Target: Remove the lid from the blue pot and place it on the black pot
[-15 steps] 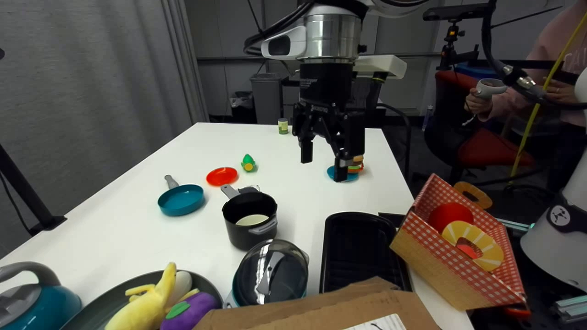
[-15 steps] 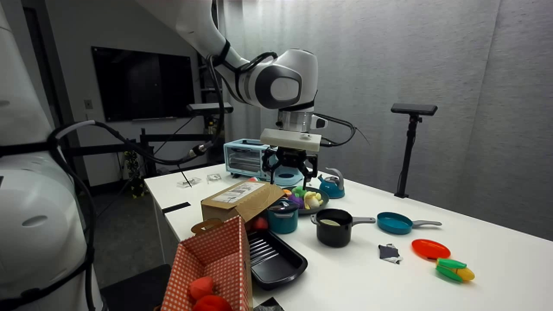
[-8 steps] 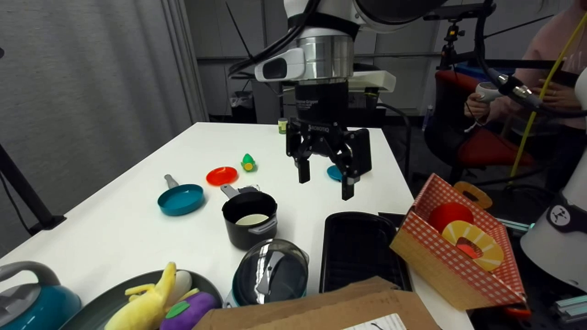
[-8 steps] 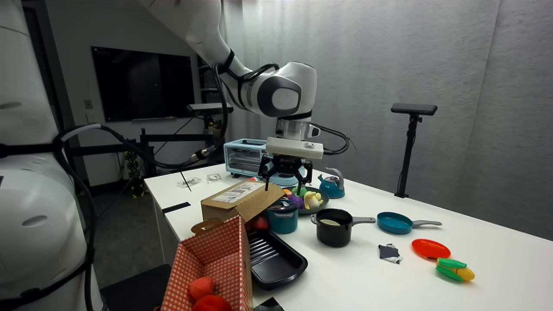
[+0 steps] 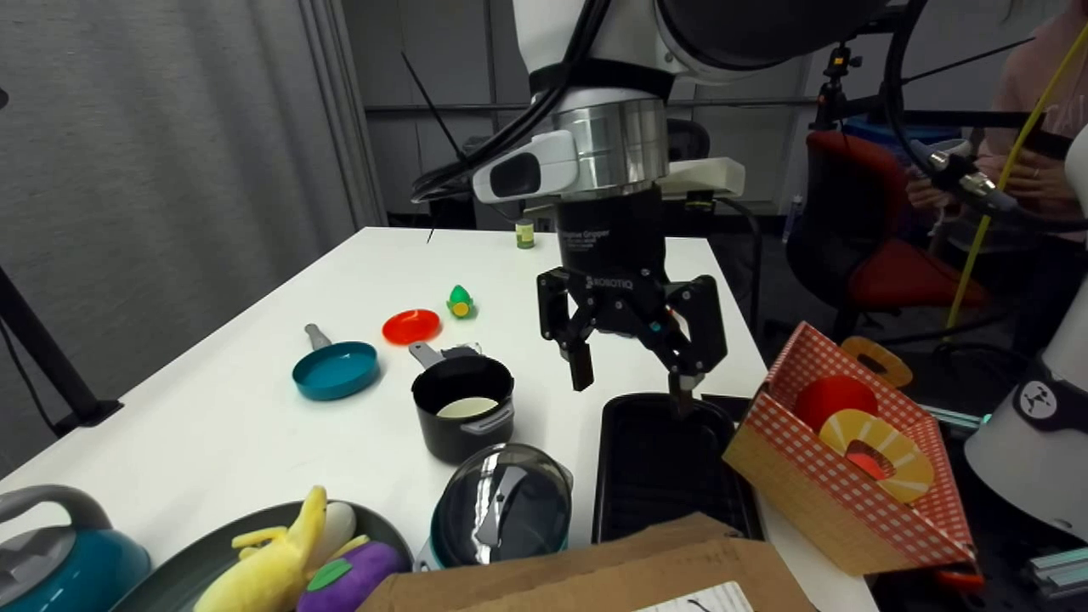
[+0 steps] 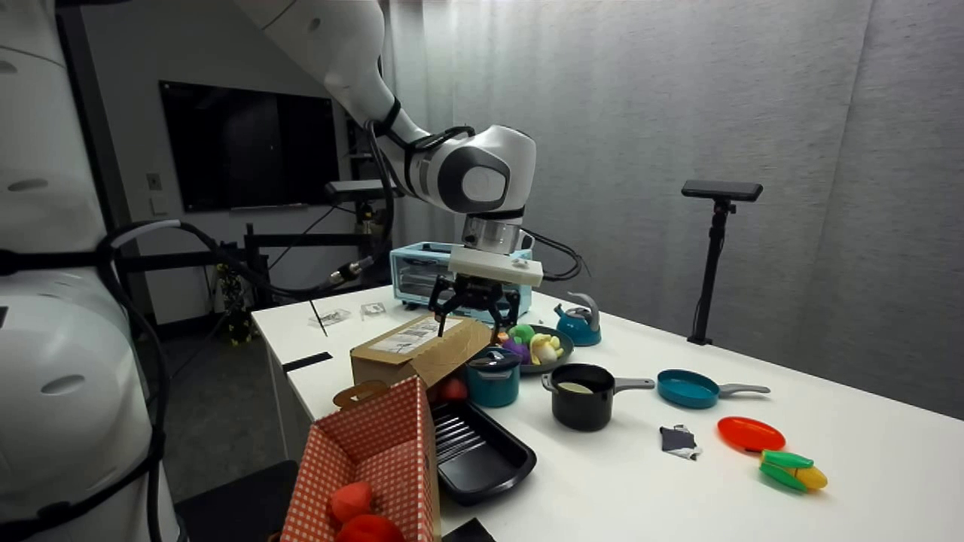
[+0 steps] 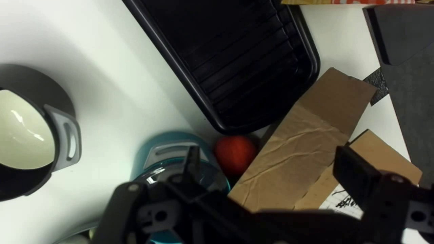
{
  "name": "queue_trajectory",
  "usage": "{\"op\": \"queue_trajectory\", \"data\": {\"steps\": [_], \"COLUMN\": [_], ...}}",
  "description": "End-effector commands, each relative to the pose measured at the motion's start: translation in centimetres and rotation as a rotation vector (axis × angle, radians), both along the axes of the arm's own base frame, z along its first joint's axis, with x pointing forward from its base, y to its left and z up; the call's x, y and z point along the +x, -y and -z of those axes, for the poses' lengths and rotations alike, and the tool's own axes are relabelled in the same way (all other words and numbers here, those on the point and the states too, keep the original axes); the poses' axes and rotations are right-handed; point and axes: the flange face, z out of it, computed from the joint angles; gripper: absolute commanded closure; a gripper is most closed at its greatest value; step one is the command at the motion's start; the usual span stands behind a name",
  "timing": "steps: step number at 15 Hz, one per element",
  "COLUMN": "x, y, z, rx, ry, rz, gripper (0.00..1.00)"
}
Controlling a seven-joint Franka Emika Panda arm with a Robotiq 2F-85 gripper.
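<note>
Fingers (image 5: pixel 581 370) of the black gripper (image 5: pixel 632 388) are standing wide apart and holding nothing. Lower than them, the round dark-glass lid (image 5: pixel 523 518) is resting on the round teal-blue pot (image 6: pixel 493 388). In the wrist view, it is lying toward one finger, not in the gap, which is facing the brown cardboard box (image 7: pixel 291 156); so the next move is probably needing a sideways shift. The lid's narrow grey handle (image 5: pixel 500 507) is running across its top. Nearby, the small round black pot (image 6: pixel 581 405) is standing uncovered.

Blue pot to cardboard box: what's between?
A roundish red thing between blue pot and cardboard box, in an exterior view and the wrist view.
</note>
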Motion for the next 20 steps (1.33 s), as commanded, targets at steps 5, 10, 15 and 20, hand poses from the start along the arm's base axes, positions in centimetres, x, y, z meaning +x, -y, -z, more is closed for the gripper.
{"op": "queue_trajectory", "data": {"steps": [5, 10, 15, 20], "x": [0.0, -0.3, 1.3, 2.2], "y": [0.0, -0.6, -2.0, -3.9], "z": [-0.1, 0.5, 1.8, 4.2], "rx": [0.0, -0.018, 0.018, 0.015], "ry": [-0.002, 0.006, 0.163, 0.261], "rz": [0.0, 0.055, 0.05, 0.013], "gripper": [0.0, 0.0, 0.0, 0.0]}}
